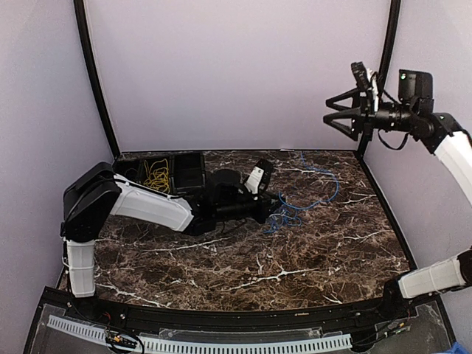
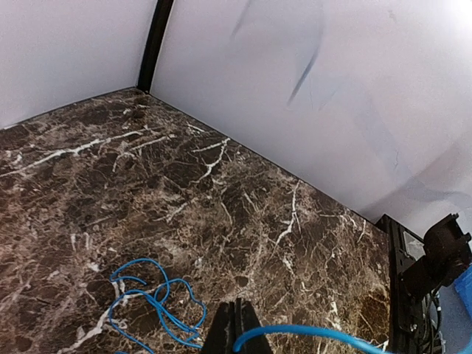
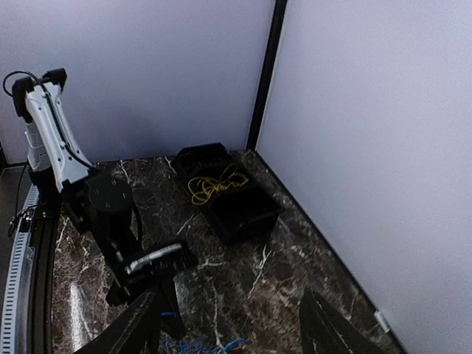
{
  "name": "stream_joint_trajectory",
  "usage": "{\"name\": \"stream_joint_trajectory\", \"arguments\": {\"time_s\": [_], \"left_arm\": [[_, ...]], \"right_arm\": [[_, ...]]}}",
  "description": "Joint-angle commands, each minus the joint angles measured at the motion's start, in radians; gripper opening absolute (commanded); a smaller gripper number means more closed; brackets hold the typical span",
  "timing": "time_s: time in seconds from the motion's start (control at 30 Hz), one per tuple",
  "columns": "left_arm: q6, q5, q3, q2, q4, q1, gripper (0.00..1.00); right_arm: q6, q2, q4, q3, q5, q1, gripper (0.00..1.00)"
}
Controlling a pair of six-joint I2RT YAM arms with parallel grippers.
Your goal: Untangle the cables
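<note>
Desk: a dark brown marble-patterned desk (image 1: pixel 310 258) is carrying the whole scene between pale walls.
Yellow cable: the thin yellow cable in loose loops (image 1: pixel 156 177) is lying inside a black plastic bin (image 1: pixel 193 164) at the far left corner, well apart from the blue one. The two are looking already parted.
Blue cable: the thin blue cable (image 1: pixel 286 215) is sprawling on the desk right of centre. One strand is trailing toward the far wall, and its loops are bunching just right of the left jaws.
Left jaws: the white-and-black left arm (image 1: pixel 147 203) is reaching low across the desk. Its jaws are pressing together on a strand of the blue cable, which is running out rightward from between them in the wrist view.
Reason: probably gripping one strand so a pull is drawing the loops open.
Right jaws: the right arm (image 1: pixel 450 151) is hanging high at the right, jaws spreading wide and holding nothing, likely giving the left arm room.
Risk: the thin cord could be slipping out, or the loops tightening instead of loosening.
</note>
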Motion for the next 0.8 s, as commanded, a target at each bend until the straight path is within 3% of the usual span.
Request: {"name": "stream_joint_trajectory", "arguments": {"time_s": [0.0,0.23,0.53,0.77], "left_arm": [[0.065,-0.106,-0.025,-0.22,-0.127,0.016,0.0],[0.037,-0.119,-0.072,-0.35,-0.215,0.016,0.0],[0.046,-0.1,-0.05,-0.423,-0.269,0.015,0.0],[0.157,-0.105,0.145,-0.449,-0.44,0.01,0.0]], "right_arm": [[-0.069,0.044,0.128,-0.303,0.092,0.003,0.69],[-0.175,0.227,0.228,-0.502,0.23,0.115,0.72],[-0.167,0.481,0.178,-0.395,0.211,0.223,0.81],[-0.157,0.517,0.121,-0.354,0.041,0.267,0.82]]}}
